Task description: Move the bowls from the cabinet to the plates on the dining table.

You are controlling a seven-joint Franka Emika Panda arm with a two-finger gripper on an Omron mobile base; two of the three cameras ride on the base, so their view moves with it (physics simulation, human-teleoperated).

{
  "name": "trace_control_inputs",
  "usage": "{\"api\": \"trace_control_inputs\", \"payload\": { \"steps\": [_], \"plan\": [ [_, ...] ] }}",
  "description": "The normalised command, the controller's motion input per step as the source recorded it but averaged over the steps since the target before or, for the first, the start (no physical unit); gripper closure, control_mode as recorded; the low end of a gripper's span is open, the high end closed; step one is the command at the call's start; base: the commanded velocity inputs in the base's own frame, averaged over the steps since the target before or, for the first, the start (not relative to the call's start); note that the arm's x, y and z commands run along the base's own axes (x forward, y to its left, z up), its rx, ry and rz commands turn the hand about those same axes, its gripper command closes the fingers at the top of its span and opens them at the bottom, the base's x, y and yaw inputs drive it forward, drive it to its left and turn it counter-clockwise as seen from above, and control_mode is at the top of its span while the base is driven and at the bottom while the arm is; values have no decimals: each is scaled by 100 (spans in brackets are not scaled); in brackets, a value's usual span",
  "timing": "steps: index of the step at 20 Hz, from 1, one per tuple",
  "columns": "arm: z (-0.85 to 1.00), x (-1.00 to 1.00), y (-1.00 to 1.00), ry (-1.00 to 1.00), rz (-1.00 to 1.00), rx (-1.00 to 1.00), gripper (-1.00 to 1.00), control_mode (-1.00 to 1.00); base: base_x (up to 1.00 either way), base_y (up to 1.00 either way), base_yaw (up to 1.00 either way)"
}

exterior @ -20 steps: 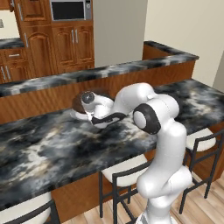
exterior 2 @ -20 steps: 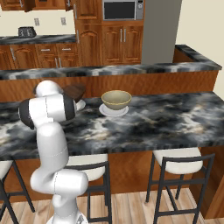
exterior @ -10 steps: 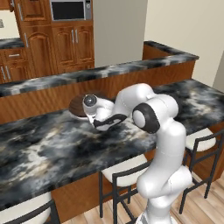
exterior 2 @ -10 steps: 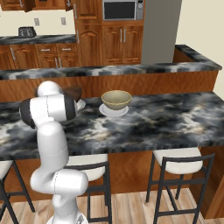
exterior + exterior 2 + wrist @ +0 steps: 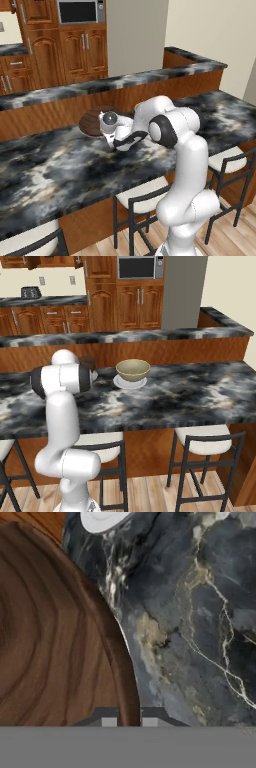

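- The gripper (image 5: 126, 719) is clamped on the rim of the dark brown bowl (image 5: 92, 121). In the hand view the two dark fingertips pinch the bowl's edge, one on each side of the wall.
- That wood-grain bowl sits toward the far side of the dining table (image 5: 60, 170), right up by the raised wooden ledge, just left of the robot's wrist in the left base view.
- Can't really tell from the base views if the bowl is resting on the marble or lifted a hair above it.
- The beige-cream bowl (image 5: 133, 369) is already parked on a pale plate (image 5: 120, 383), upright, roughly mid-table in the right base view.
- The beige-cream bowl's plate (image 5: 100, 519) peeks in at the top edge of the hand view, just beyond the brown bowl's rim and apart from it. Nothing is sitting on the bit that shows.
- White-seated black stools (image 5: 206, 438) are tucked along the near side of the table.
- Way at the back there's the wooden cabinet wall (image 5: 141, 303) with a microwave (image 5: 139, 266) built in up top, doors shut.
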Motion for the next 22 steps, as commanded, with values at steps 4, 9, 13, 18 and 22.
{"api": "trace_control_inputs", "payload": {
  "steps": [4, 9, 13, 18, 22],
  "plan": [
    [0, 53, -24, 0, 4, 2, 100, -100, 0, 0, 0],
    [-16, 49, -2, 0, 7, 5, 100, -100, 0, 0, 0],
    [-20, 37, 14, 0, 10, 9, 100, -100, 0, 0, 0],
    [-8, 31, 17, 0, 11, 12, 100, -100, 0, 0, 0],
    [-1, 12, 19, 0, 10, 12, 100, -100, 0, 0, 0]
  ]
}}
